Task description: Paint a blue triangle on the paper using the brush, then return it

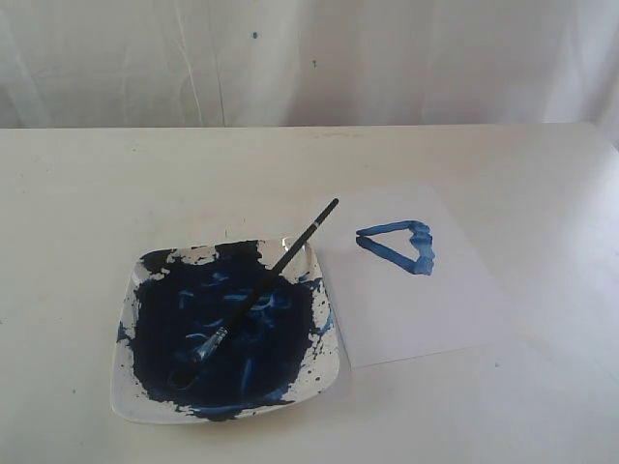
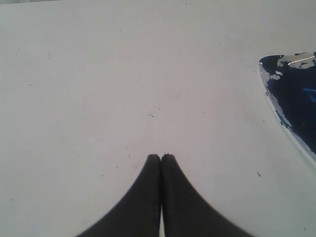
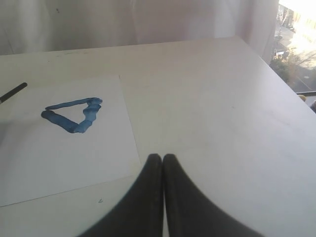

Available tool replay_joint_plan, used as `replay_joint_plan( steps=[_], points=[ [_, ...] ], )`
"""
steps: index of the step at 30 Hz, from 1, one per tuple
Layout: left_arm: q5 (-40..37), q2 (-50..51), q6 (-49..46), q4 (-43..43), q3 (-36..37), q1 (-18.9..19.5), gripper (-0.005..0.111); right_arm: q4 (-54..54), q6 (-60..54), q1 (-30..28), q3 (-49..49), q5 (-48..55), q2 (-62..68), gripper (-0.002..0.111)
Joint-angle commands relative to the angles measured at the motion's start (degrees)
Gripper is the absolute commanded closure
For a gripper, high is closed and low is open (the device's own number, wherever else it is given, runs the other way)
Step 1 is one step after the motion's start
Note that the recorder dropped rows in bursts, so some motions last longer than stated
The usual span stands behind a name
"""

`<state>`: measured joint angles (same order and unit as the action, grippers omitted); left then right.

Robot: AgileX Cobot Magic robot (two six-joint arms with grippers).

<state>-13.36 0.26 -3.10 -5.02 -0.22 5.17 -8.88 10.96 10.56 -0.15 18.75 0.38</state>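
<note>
Where the exterior view takes in the whole table (image 1: 97,193), the brush (image 1: 261,285) lies slantwise across the paint-smeared dish (image 1: 334,367), its bristles down in the dark blue paint and its handle end reaching past the dish's rim to the corner of the paper (image 1: 416,309). The paper lies flat just beside the dish, with the blue triangle (image 1: 421,246) on its far half. Neither arm shows here.

In the left wrist view, the left fingers (image 2: 161,160) are pressed together, empty, above bare table (image 2: 98,74), apart from a corner of the dish (image 2: 291,94).

In the right wrist view, the right fingers (image 3: 162,160) are likewise closed on nothing, over the table (image 3: 222,98) near the paper's (image 3: 59,153) edge. The blue triangle (image 3: 64,123) is plain, and the brush's (image 3: 14,92) handle end shows.
</note>
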Motion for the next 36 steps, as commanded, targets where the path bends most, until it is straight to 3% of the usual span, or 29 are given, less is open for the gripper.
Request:
replay_joint_plan(
  steps=[1,9,36],
  points=[
    [0.0,-0.3,0.0,-0.2,0.2,-0.9,0.107,-0.2,-0.6,0.5,0.1,-0.6,-0.4,0.108],
    [0.0,-0.3,0.0,-0.2,0.2,-3.1,0.107,-0.2,-0.6,0.5,0.1,-0.6,-0.4,0.108],
    [0.0,-0.3,0.0,-0.2,0.2,-3.1,0.107,-0.2,-0.5,0.5,0.1,-0.6,-0.4,0.108]
  ],
)
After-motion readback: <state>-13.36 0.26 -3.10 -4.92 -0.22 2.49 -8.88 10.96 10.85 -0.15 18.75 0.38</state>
